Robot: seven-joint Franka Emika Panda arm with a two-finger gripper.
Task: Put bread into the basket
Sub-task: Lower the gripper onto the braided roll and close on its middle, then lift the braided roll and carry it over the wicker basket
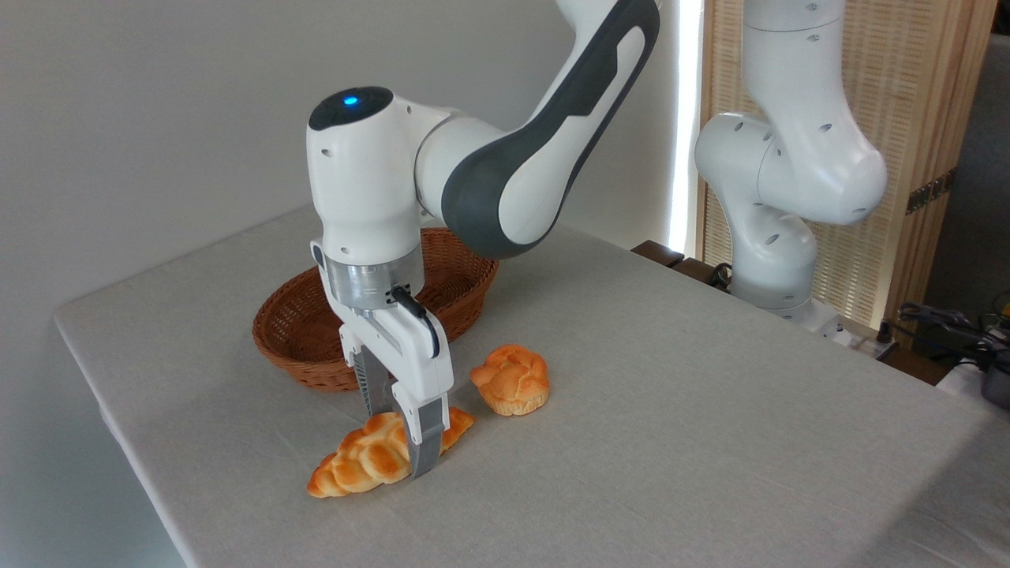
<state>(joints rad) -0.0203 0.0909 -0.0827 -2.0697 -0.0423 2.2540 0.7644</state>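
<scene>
My gripper straddles the bread on the table, jaws wide open around it. Grasping step; next, lift toward the basket.

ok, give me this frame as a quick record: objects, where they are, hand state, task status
bread: long braided loaf lying on the table, in front of the basket
basket: oval wicker basket, behind the loaf, nothing visible in the part that shows; the arm hides some of it
bun: round knotted bun, right of the loaf, on the table, apart from it
hand: hand lowered over the loaf's right half, one finger each side; contact unclear
table: grey cloth-covered table
task status: loaf not yet in the basket
</scene>
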